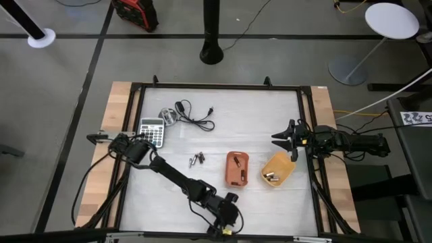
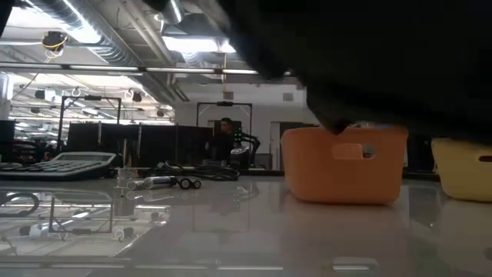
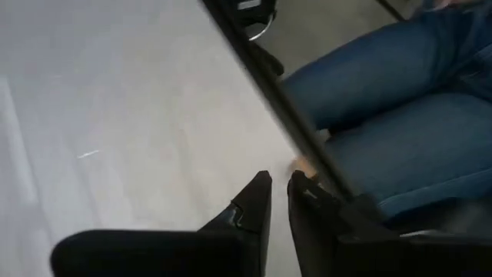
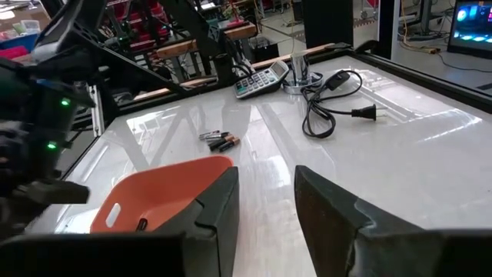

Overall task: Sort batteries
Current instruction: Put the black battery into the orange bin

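Left gripper hangs at the table's near edge, fingers almost together, nothing visible between them. Right gripper, fingers apart and empty, waits beside the yellow tray. Loose batteries lie left of the orange tray.

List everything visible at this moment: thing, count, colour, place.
Loose batteries: a few, dark and silvery, table centre.
Orange tray: one, right of the loose batteries, something small and dark inside.
Yellow tray: one, right of the orange tray, batteries inside.
Calculator: one, grey, far left.
Cable: one, black, beside the calculator.
Person's legs: blue jeans, at the table's near edge.
Left gripper: near edge, fingers almost together, nothing between them.
Right gripper: open, above the yellow tray.
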